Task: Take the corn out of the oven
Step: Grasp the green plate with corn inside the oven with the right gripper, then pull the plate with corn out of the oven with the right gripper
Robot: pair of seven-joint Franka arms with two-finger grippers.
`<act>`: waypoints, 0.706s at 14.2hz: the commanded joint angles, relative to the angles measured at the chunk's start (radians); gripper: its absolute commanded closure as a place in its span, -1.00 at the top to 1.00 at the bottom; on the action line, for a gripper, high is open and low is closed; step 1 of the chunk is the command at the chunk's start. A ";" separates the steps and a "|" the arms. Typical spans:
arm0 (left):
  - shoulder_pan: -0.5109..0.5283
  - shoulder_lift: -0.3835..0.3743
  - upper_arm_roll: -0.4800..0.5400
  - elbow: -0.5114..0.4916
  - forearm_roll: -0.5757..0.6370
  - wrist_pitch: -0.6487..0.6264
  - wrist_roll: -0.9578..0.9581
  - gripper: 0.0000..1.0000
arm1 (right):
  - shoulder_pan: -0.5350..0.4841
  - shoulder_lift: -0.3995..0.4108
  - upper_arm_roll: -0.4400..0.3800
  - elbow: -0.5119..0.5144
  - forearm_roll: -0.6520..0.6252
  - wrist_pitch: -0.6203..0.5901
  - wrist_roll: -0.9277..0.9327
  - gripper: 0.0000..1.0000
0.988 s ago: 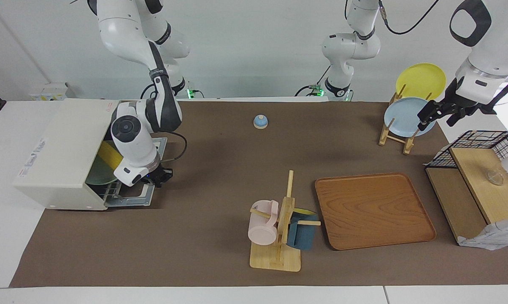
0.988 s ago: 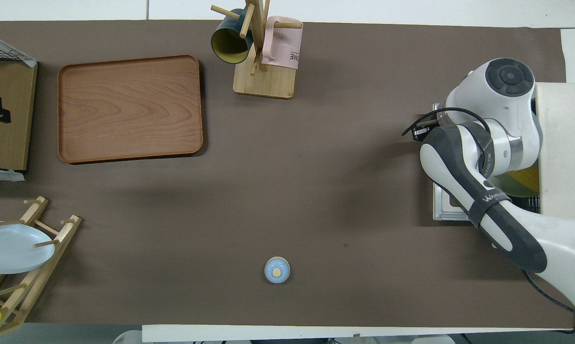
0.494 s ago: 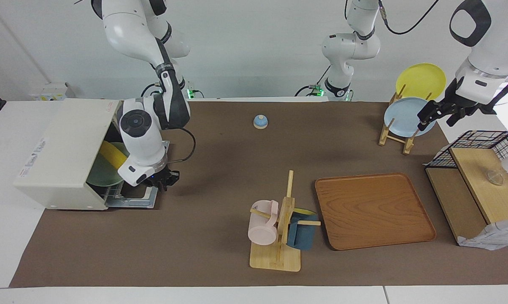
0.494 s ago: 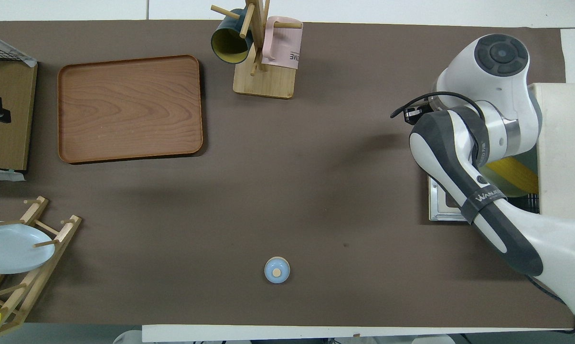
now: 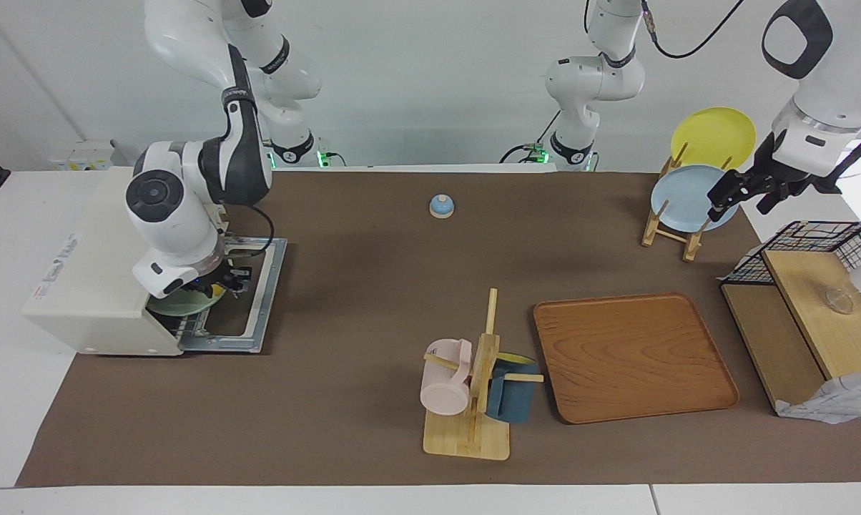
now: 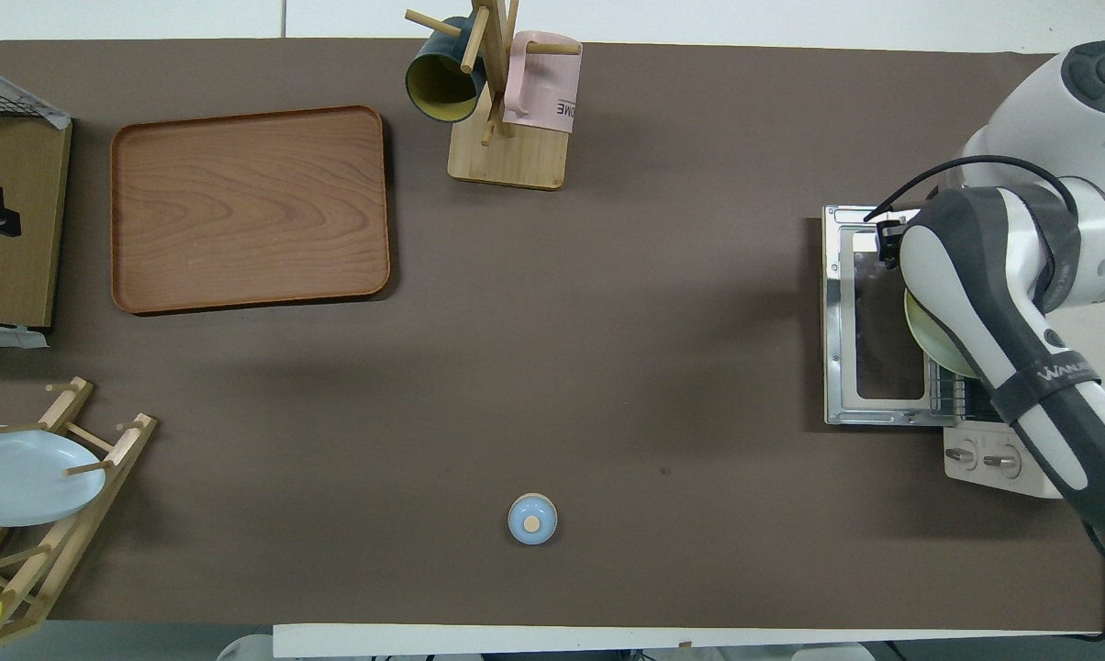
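My right hand [image 5: 219,286] hangs at the mouth of the oven [image 5: 101,265], just above the rim of a green plate [image 5: 176,306] on the rack inside. Its door [image 5: 248,300] lies flat open beneath the hand. The corn is hidden under my wrist (I cannot tell whether the fingers are spread or gripping). The oven's roof is close beside the hand. From the door's edge, bare brown surface [image 5: 366,286] runs wide toward a mug stand [image 5: 473,400] and a wooden tray [image 5: 634,357]. My left hand [image 5: 741,197] waits released and empty, up in the air over a blue plate [image 5: 677,197] in its rack, with a wire basket [image 5: 809,239] close beside it.
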 commanded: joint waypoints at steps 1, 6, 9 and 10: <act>0.006 -0.016 -0.001 -0.013 -0.006 0.006 0.010 1.00 | -0.010 -0.030 0.010 -0.066 -0.010 0.040 -0.010 0.04; 0.005 -0.016 -0.001 -0.013 -0.006 0.005 0.010 1.00 | -0.036 -0.039 0.010 -0.103 -0.010 0.073 -0.037 0.04; 0.006 -0.016 -0.001 -0.013 -0.006 0.005 0.010 1.00 | -0.046 -0.050 0.010 -0.126 -0.010 0.074 -0.053 -0.12; 0.005 -0.015 -0.001 -0.013 -0.006 0.005 0.010 1.00 | -0.046 -0.051 0.010 -0.129 -0.010 0.074 -0.053 -0.21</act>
